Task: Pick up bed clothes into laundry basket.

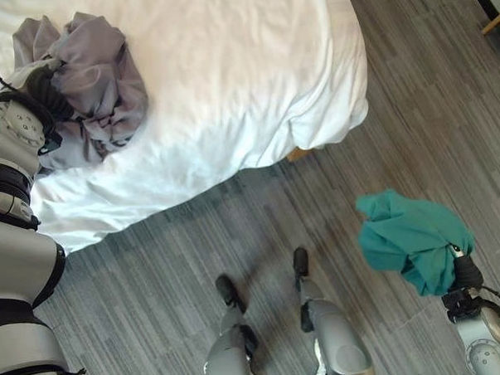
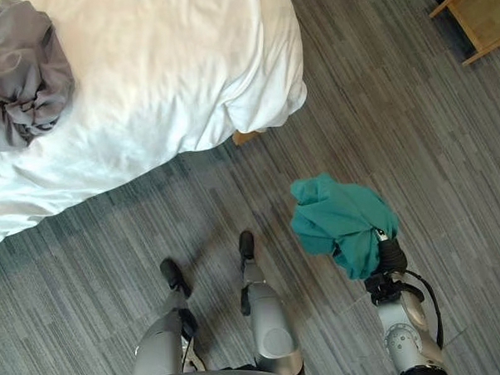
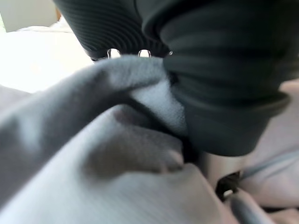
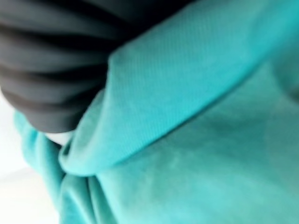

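While no basket shows, we hold the teal garment (image 1: 410, 234) lower right and the grey garment (image 1: 87, 78) lies upper left on the bed (image 1: 245, 80), the left hand's finger state untellable, the right hand's fingers nearly closed.

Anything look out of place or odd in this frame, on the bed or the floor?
Nothing spilled or damaged. The grey clothes lie bunched on the white bed with the left hand in them; a teal garment hangs bunched from the right hand over the floor. I see no laundry basket.
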